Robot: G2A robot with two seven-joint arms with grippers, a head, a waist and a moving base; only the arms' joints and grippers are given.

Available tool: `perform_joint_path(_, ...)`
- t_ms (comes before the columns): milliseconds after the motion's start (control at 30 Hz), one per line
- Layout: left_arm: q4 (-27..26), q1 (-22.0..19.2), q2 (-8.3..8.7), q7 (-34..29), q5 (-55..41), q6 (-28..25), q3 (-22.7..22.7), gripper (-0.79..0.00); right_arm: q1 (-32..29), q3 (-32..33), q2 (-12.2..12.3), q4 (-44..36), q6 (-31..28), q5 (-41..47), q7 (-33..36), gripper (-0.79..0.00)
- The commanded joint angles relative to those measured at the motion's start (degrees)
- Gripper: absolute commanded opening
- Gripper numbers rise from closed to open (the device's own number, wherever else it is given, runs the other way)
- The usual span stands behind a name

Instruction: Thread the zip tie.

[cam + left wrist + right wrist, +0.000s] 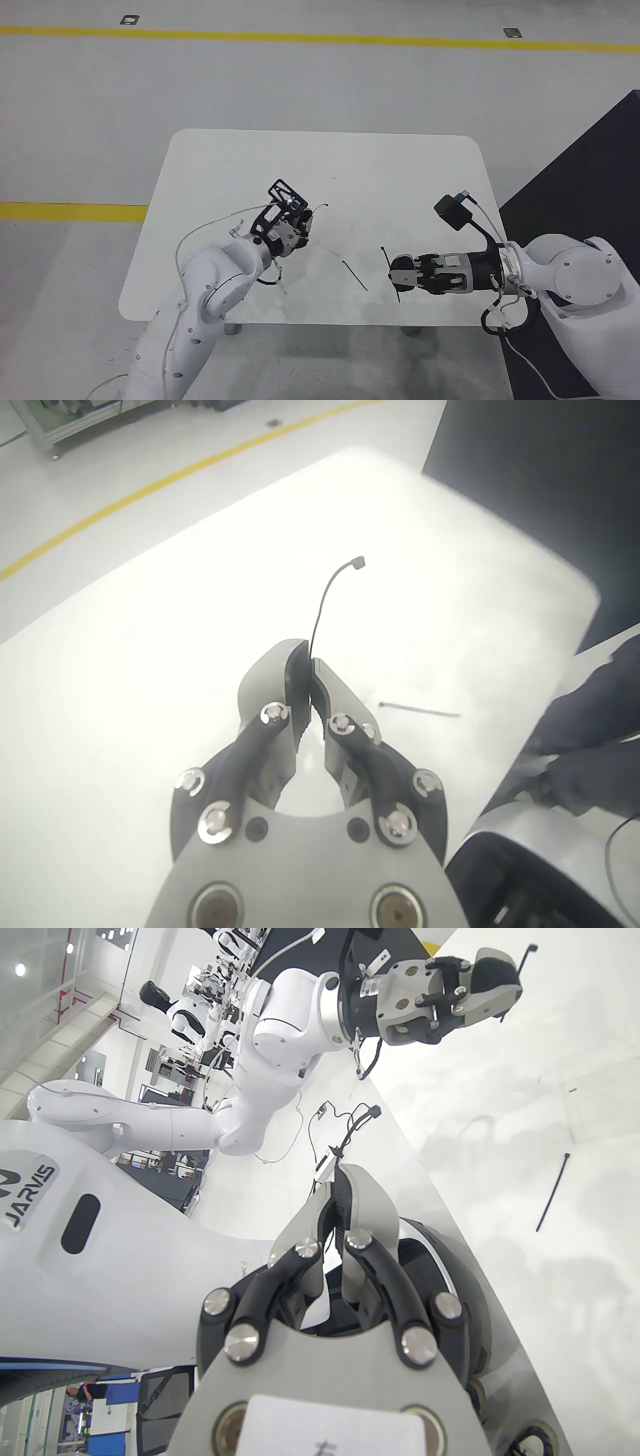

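While fully closed, left tool (pixel 309 660) pinches zip tie (pixel 322 600).

Open tabletop (pixel 400 170) around loose zip tie (pixel 353 275)

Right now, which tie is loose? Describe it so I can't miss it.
On the white table, look between the two arms. The loose tie lies flat there, touched by nothing; the left tool clamps the left tie, the right tool the right tie.
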Motion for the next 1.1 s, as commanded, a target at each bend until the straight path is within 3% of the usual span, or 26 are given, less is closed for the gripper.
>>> perform_joint_path(0,-3.8,1.2,0.29,-6.9,16.8,1.5,2.1,-0.785,0.0,0.0,0.0,0.0,0.0,0.0,0.0,-0.785)
perform_joint_path(167,-7.0,3.1,0.48,-21.1,17.0,-1.9,2.1,-0.785,0.0,0.0,0.0,0.0,0.0,0.0,0.0,-0.785)
perform_joint_path(300,-2.9,1.9,0.27,-27.1,16.5,-5.6,4.0,-0.785,0.0,0.0,0.0,0.0,0.0,0.0,0.0,-0.785)
perform_joint_path(500,3.4,-0.7,-0.7,-28.0,10.1,-7.5,6.9,-0.785,0.0,0.0,0.0,0.0,0.0,0.0,0.0,-0.785)
perform_joint_path(733,6.2,-2.9,-1.44,-28.2,8.2,-6.3,8.8,-0.785,0.0,0.0,0.0,0.0,0.0,0.0,0.0,-0.785)
perform_joint_path(833,6.7,-3.3,-1.52,-28.3,8.8,-5.7,9.0,-0.606,0.0,0.0,0.0,0.0,0.0,0.0,0.0,-0.785)
perform_joint_path(1067,5.6,-3.4,-1.5,-27.9,10.8,-4.6,8.6,-0.628,0.0,0.0,0.0,0.0,0.0,0.0,0.0,-0.785)
